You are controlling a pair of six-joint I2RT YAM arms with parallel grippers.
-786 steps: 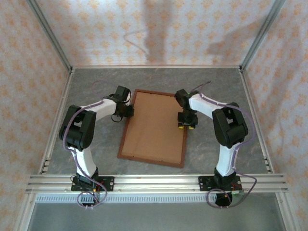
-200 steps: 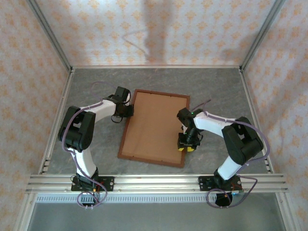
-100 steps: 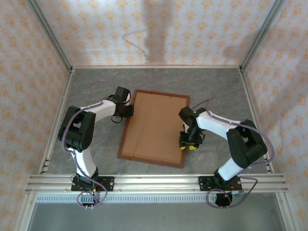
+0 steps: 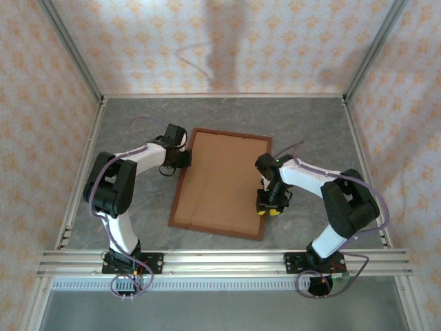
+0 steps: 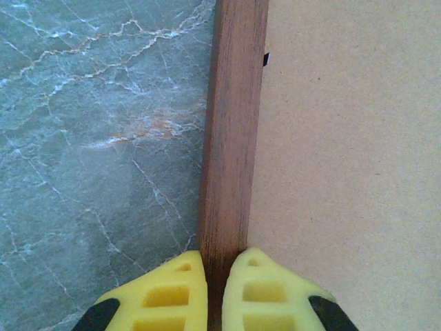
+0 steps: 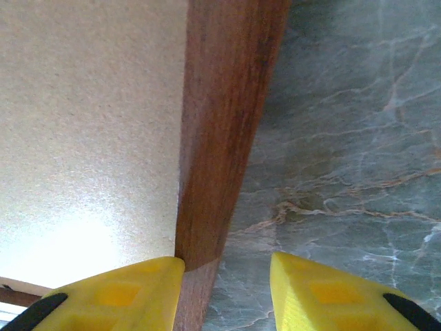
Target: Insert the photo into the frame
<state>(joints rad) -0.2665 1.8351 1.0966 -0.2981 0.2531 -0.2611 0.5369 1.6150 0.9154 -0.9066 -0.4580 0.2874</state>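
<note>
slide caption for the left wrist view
Left gripper over the frame rail, between marble table and backing board.

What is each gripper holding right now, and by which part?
Left gripper pinches the frame by its left rail. Right gripper straddles the right rail, jaws open, not clamped.

Frame [image 4: 177, 200] occupies centre; open table [image 4: 227, 114] beyond, walls [image 4: 41, 103] hemming sides
</note>
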